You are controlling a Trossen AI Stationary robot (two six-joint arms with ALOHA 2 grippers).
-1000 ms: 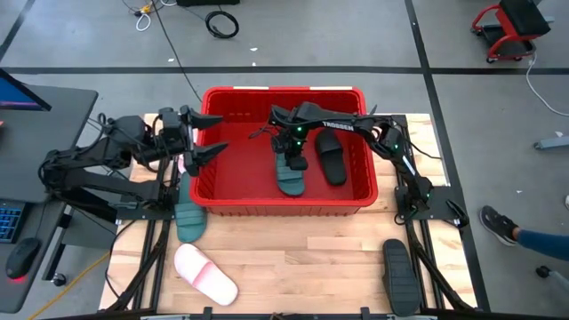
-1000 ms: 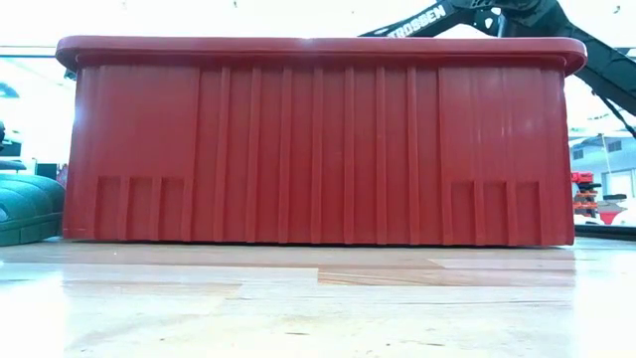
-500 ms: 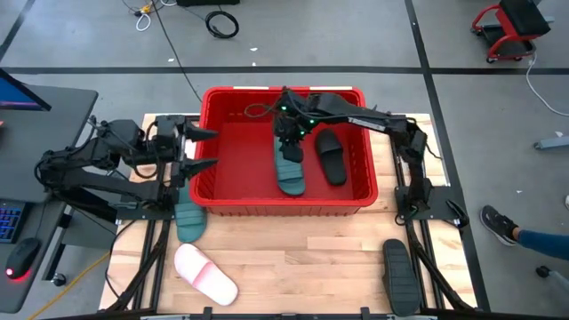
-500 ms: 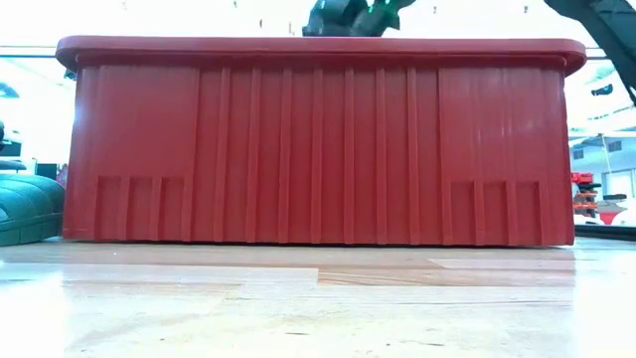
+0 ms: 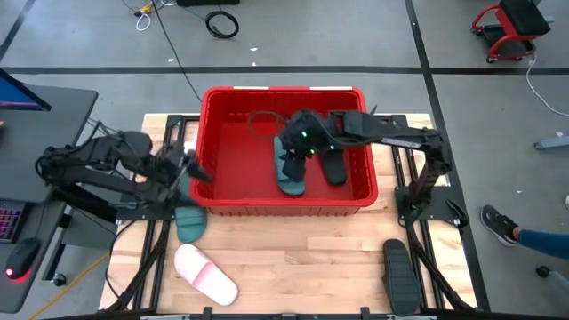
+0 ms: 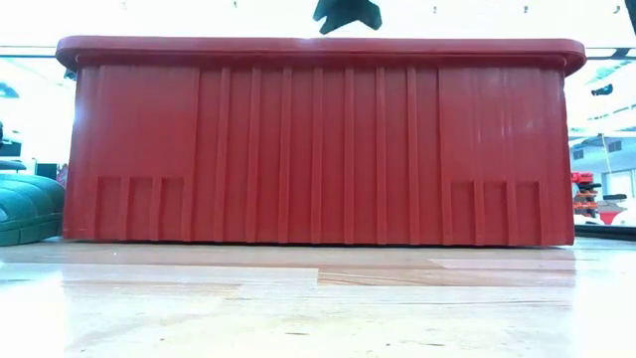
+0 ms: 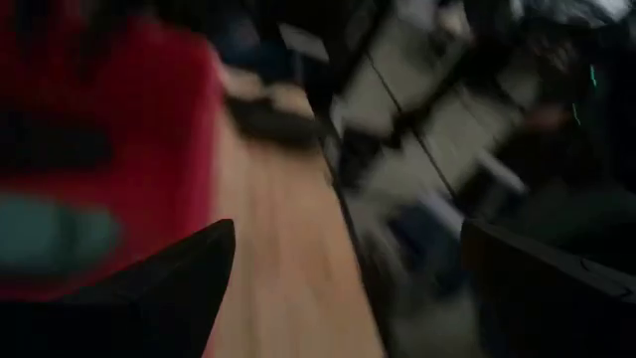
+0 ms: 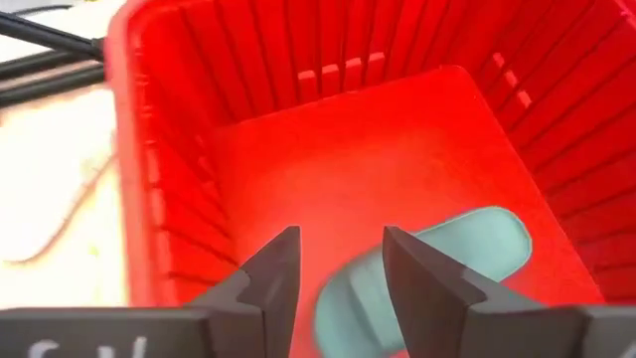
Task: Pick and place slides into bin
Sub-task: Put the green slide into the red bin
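Inside bin (image 5: 283,206), teal slide (image 5: 290,173) just below open right hand (image 5: 300,148).

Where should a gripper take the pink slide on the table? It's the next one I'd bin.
Probably across its wide strap, coming straight down from above. The pink slide lies flat and apart from other things on the table, slanted across the boards, so the fingers should turn to straddle the strap.

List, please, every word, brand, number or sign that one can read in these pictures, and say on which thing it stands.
"TROSSEN" can be read on the right robot arm.
Right wrist view: pale marks on the right gripper body are cut off at the edge, unreadable.
The bin and the slides show no print.
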